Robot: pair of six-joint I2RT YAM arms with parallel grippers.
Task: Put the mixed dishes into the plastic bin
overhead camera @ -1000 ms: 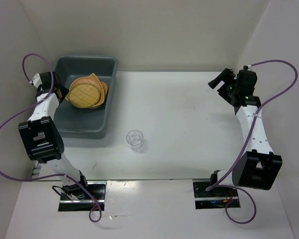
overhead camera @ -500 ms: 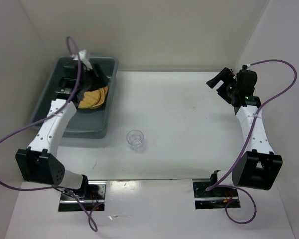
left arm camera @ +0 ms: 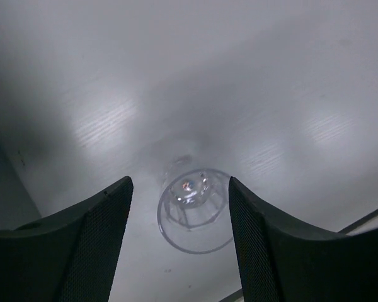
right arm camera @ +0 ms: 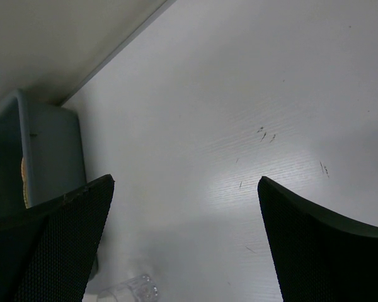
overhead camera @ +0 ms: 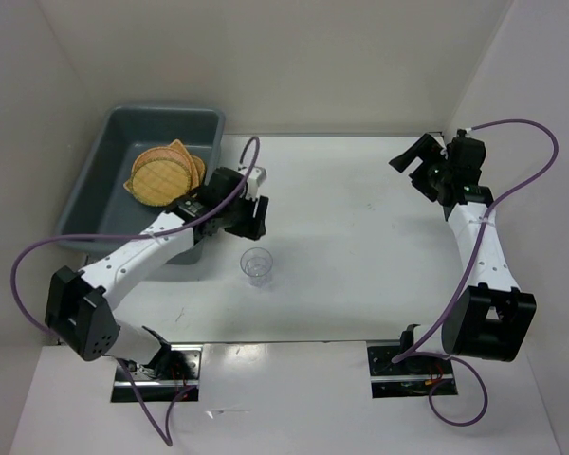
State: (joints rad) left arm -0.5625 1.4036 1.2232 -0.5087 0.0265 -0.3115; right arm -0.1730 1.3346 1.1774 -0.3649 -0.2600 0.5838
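The grey plastic bin [overhead camera: 161, 128] stands at the far left of the table. Orange woven trays [overhead camera: 161, 176] lie stacked inside it. A small clear cup [overhead camera: 256, 266] stands upright on the white table, right of the bin's near corner. My left gripper [overhead camera: 255, 216] hovers just beyond the cup, open and empty. In the left wrist view the cup [left arm camera: 194, 211] sits below and between the spread fingers of that gripper [left arm camera: 179, 189], touching neither. My right gripper [overhead camera: 412, 163] is open and empty at the far right, well away from the cup.
White walls close in the table at the back and on both sides. The right wrist view shows the bin's end wall [right arm camera: 50, 151], a sliver of tray [right arm camera: 24, 182] and the cup [right arm camera: 129, 290] low in the frame.
My left arm has swung out of the bin and rightward over the table to the cup, and its jaws have widened. The trays stay in the bin. The right arm has barely moved.
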